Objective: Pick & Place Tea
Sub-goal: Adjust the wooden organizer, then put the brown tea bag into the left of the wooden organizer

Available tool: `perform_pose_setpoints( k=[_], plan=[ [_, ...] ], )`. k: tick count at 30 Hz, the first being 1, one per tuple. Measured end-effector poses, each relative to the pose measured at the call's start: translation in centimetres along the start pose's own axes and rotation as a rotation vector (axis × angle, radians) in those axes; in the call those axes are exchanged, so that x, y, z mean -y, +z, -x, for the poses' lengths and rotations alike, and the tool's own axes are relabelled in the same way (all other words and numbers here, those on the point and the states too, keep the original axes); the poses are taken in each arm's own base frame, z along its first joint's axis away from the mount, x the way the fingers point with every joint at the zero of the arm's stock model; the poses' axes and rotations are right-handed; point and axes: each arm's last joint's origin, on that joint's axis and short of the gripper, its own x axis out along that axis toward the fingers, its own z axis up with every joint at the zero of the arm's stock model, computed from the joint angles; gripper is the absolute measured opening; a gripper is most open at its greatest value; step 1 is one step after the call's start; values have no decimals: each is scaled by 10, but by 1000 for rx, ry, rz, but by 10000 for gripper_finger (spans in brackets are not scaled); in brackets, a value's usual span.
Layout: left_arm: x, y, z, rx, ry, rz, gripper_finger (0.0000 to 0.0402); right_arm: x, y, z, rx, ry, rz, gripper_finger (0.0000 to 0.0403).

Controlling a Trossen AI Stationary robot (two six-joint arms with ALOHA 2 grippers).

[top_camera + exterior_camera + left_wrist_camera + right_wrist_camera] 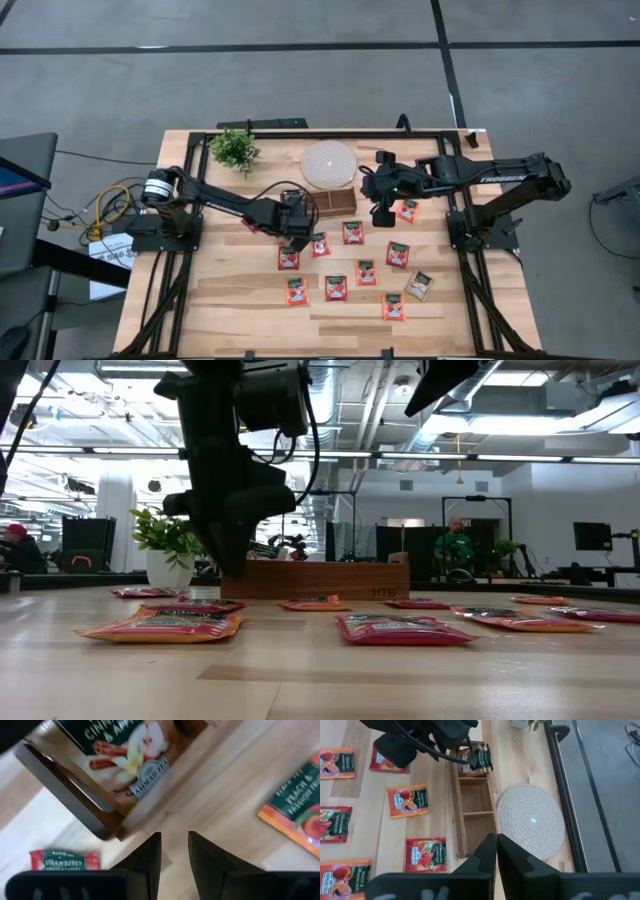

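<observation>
A few tea sachets stand in the end compartment of the wooden tray (461,815), the other sachets (336,288) scattered flat on the table (240,320). My left gripper (174,851) hovers just beside that tray end, fingers slightly parted and empty. My right gripper (496,851) hangs above the tray near the woven disc (532,820), fingers pressed together.

The high camera looks straight down from well above, taking in the whole worktop (230,300) and both arms. The low camera sits at worktop level at the near edge, facing level across the sachets toward the wooden tray (315,579) and the room beyond. The left wrist camera looks down at close range on one end of the tray (75,795), while the right wrist camera, farther off, shares that tray (475,805) and adds the round woven mat (532,820).
</observation>
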Motion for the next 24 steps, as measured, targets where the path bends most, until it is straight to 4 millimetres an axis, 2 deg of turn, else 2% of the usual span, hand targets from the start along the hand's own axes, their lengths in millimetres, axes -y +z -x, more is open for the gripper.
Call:
perform_pose_setpoints(
  k=[15,19,22,24],
  plan=[
    [-12,12,-5,30,58,-3,90,-1,0,0,5,20,0,8],
    [-10,13,-5,8,14,2,90,-1,0,0,3,22,0,8],
    [-2,11,6,-59,-87,-1,90,-1,-2,0,-13,25,-1,8],
    [5,9,25,-79,-147,-25,90,-4,-8,1,-72,67,-5,8]
  ],
)
